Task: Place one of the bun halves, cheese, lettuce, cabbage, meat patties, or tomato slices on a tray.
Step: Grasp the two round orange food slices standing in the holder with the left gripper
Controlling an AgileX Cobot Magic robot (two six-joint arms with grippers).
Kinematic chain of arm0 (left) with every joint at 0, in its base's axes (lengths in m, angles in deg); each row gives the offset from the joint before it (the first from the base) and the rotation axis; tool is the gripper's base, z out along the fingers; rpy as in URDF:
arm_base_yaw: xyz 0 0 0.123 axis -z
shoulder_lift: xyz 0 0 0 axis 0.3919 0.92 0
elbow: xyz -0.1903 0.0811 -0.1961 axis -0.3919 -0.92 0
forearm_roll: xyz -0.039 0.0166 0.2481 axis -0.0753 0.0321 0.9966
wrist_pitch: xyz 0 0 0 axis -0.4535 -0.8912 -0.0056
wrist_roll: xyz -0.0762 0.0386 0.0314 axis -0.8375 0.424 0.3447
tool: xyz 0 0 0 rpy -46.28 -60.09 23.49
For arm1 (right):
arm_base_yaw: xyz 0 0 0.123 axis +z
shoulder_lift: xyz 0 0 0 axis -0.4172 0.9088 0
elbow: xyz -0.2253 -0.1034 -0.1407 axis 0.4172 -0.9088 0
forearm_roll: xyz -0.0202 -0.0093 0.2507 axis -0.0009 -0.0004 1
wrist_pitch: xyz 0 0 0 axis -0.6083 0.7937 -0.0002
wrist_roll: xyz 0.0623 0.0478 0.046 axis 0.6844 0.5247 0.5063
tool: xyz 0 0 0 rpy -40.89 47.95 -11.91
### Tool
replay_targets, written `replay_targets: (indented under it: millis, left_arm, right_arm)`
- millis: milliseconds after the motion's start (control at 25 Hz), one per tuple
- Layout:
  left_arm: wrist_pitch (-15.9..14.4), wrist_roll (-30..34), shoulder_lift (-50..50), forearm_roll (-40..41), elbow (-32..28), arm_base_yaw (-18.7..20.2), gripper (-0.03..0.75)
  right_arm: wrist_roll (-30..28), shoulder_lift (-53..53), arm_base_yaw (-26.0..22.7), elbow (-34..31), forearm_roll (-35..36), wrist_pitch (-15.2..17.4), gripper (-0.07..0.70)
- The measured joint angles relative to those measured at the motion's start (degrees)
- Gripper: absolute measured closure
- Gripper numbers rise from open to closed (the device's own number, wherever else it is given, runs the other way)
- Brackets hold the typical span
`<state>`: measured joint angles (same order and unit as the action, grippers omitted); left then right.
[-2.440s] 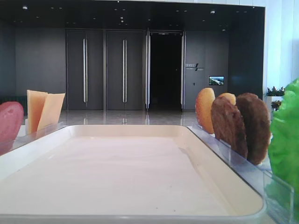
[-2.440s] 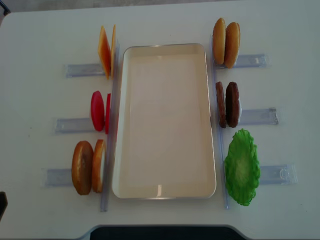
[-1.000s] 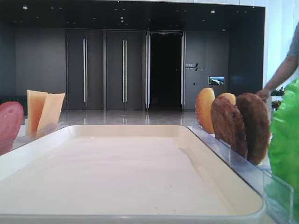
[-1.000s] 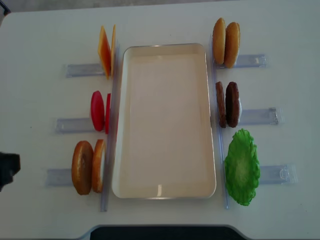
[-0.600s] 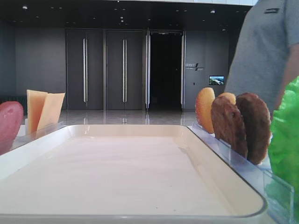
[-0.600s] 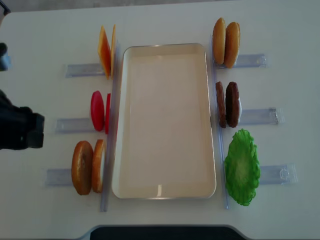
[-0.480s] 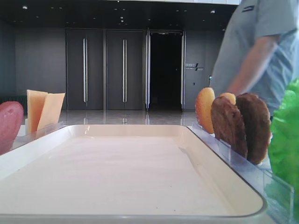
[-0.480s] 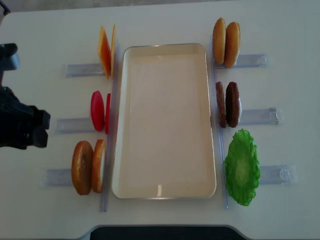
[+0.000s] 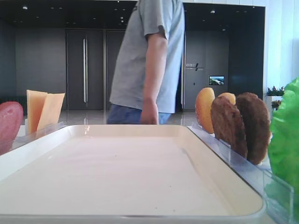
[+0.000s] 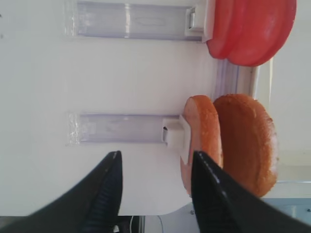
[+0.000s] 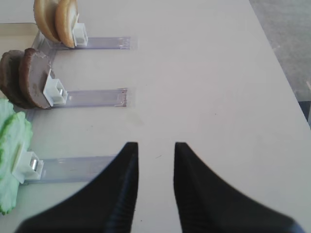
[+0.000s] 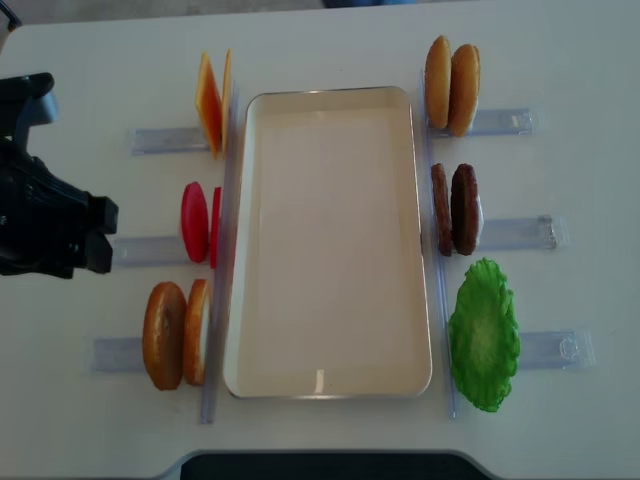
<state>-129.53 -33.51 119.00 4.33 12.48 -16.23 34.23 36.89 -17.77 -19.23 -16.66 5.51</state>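
Observation:
The cream tray (image 12: 330, 95) lies empty in the table's middle. To its left stand cheese (image 12: 208, 105), tomato slices (image 12: 194, 222) and two bun halves (image 12: 165, 335). To its right stand two more bun halves (image 12: 450, 85), the meat patties (image 12: 464, 208) and the lettuce (image 12: 484, 333). No cabbage is in view. My left arm (image 12: 50, 225) hangs over the table's left side. In the left wrist view my left gripper (image 10: 155, 160) is open and empty, short of the bun halves (image 10: 245, 141). My right gripper (image 11: 155, 148) is open over bare table, right of the lettuce (image 11: 12, 155).
Clear plastic holders (image 12: 160, 140) carry each food item along both long sides of the tray. A person (image 9: 149, 60) in a grey shirt stands just behind the table's far edge. The table's front edge (image 10: 204, 208) lies close under my left gripper.
My left arm has come in from the left edge toward the tomato slices and buns. The person has walked from right to left behind the table. The food has not moved.

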Motion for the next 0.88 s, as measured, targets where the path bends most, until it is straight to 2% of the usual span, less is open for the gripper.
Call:
replay_targets:
  millis: [160,240,440,560,720,880]
  left_arm:
    - [0.5,-0.2,0.0,-2.9,0.0,0.2,0.357]
    - [0.8,-0.5,0.0,-3.2,0.0,2.2,0.357]
    - [3.4,-8.0,0.0,-1.3,0.0,13.2,0.357]
    - [3.9,-13.6,0.0,-0.1,0.0,19.7,0.357]
    - [3.9,-18.6,0.0,0.5,0.0,25.2,0.357]
    - [3.9,-21.0,0.0,1.3,0.0,27.1,0.357]
  right_arm:
    - [0.0,0.0,0.0,0.0,0.0,0.0,0.423]
    - [0.0,0.0,0.0,0.0,0.0,0.0,0.423]
    - [0.0,0.0,0.0,0.0,0.0,0.0,0.423]
    - [0.0,0.0,0.0,0.0,0.0,0.0,0.423]
    - [0.0,0.0,0.0,0.0,0.0,0.0,0.423]
    - [0.0,0.0,0.0,0.0,0.0,0.0,0.423]
